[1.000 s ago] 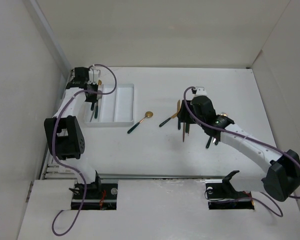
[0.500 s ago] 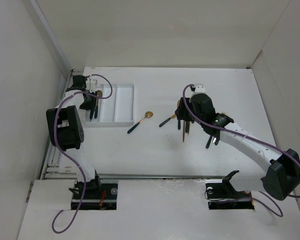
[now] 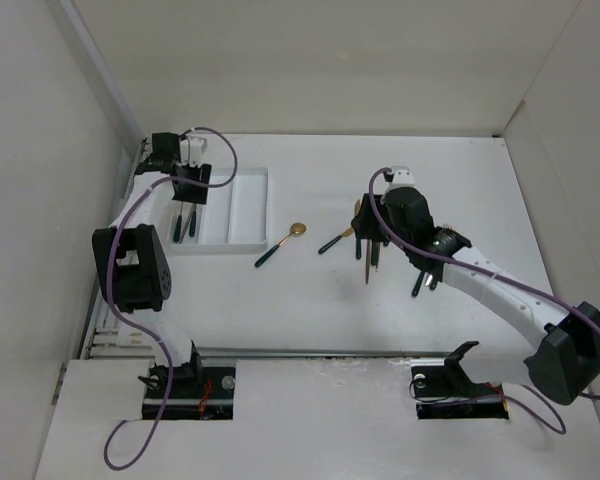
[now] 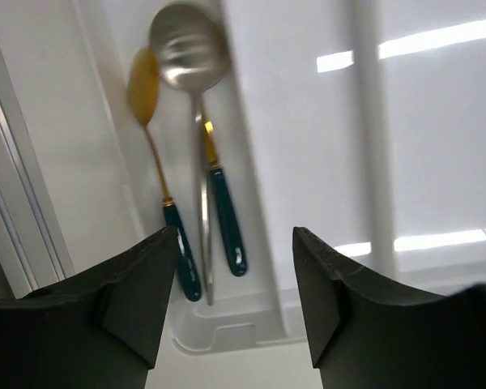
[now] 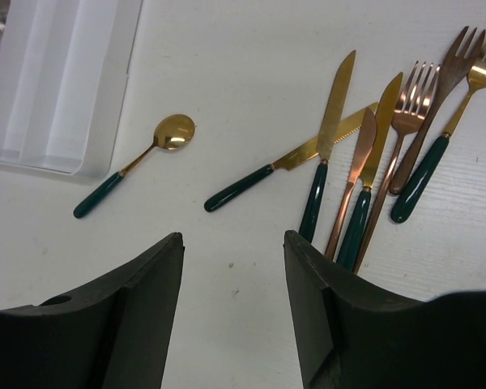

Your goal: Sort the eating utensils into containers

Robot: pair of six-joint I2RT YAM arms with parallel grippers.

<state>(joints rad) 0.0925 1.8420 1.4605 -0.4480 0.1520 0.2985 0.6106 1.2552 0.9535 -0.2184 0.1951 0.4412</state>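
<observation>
**Both jaws apart, empty**

L gripper (image 4: 236,312) over shallow white plastic tray (image 4: 251,162) at white table's (image 3: 430,170) left edge. Silver-headed spoon (image 4: 188,44) and gold-headed green-handled spoon (image 4: 146,81) lie in its leftmost compartment. R gripper (image 5: 231,320) near gold knives/forks (image 5: 336,97) w/ green handles, mid-table.

left hand (image 4: 233,243): jaws apart, empty | right hand (image 5: 232,243): jaws apart, empty

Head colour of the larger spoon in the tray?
The larger spoon has a silver head, not gold. It shows best in the left wrist view.
</observation>
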